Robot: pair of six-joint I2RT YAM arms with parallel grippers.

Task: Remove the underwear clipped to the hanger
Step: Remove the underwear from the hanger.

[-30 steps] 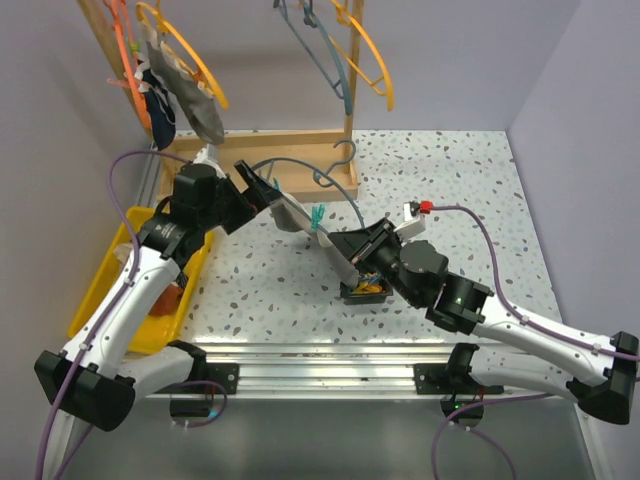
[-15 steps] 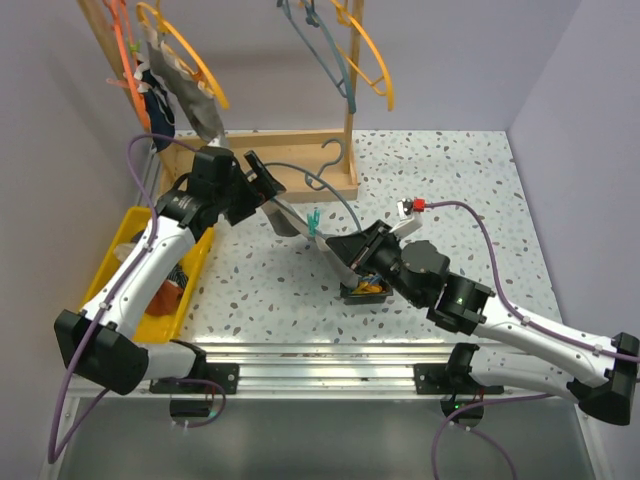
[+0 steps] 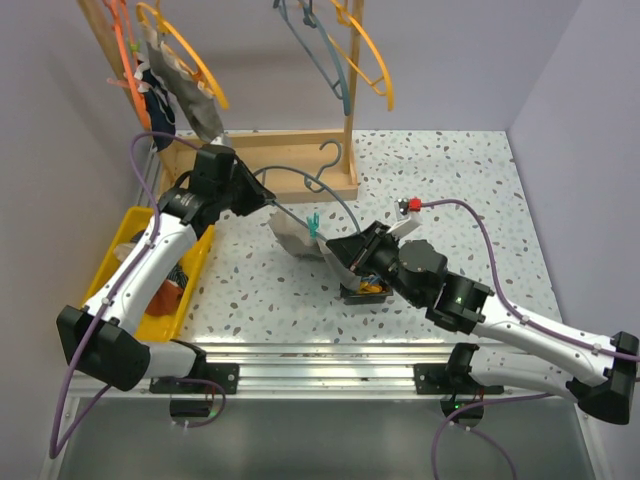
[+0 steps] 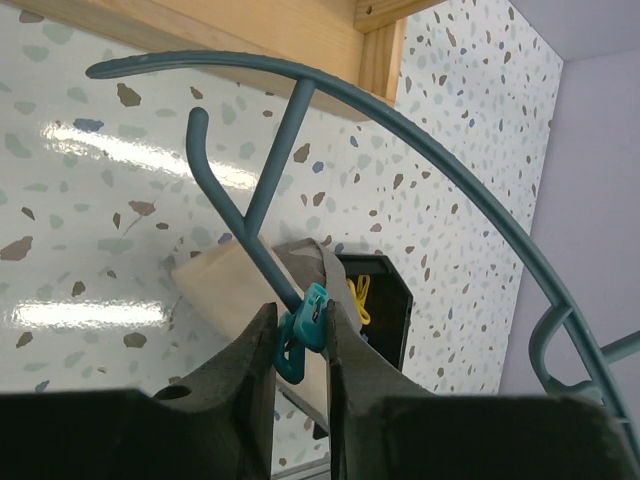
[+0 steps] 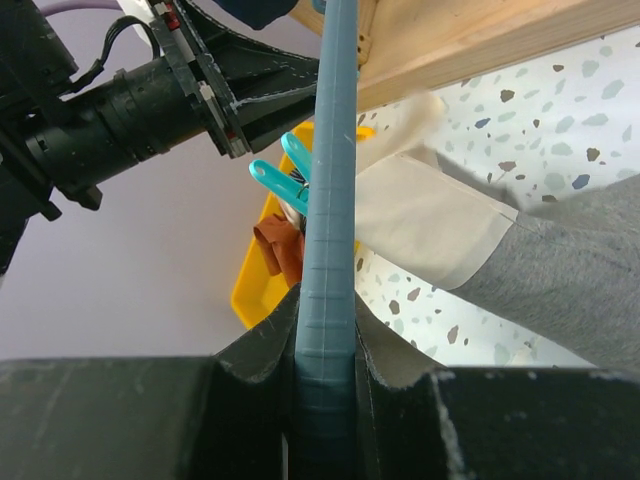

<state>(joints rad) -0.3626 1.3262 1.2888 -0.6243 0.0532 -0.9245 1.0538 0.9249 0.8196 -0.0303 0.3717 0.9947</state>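
A teal-blue hanger (image 3: 330, 195) is held in the air over the table. My right gripper (image 3: 340, 248) is shut on its bar (image 5: 327, 330). Grey underwear with a beige waistband (image 3: 293, 238) hangs from the bar by a teal clip (image 3: 313, 222). My left gripper (image 4: 303, 335) reaches down from the upper left and is shut on a second teal clip (image 4: 305, 330) at the bar's left end, one finger on each side. The beige waistband (image 4: 225, 285) lies just below the clip. More underwear (image 3: 185, 90) hangs on an orange hanger at the rack's top left.
The wooden rack (image 3: 290, 165) stands behind, with orange (image 3: 365, 50) and blue-grey (image 3: 320, 50) hangers on it. A yellow bin (image 3: 110, 290) at the left holds rust-brown cloth (image 5: 280, 250). A black box (image 3: 365, 290) with clips sits under the right gripper.
My left gripper was open a second ago. It was already at the second teal clip and has shut on it. The right gripper has kept its hold on the hanger.
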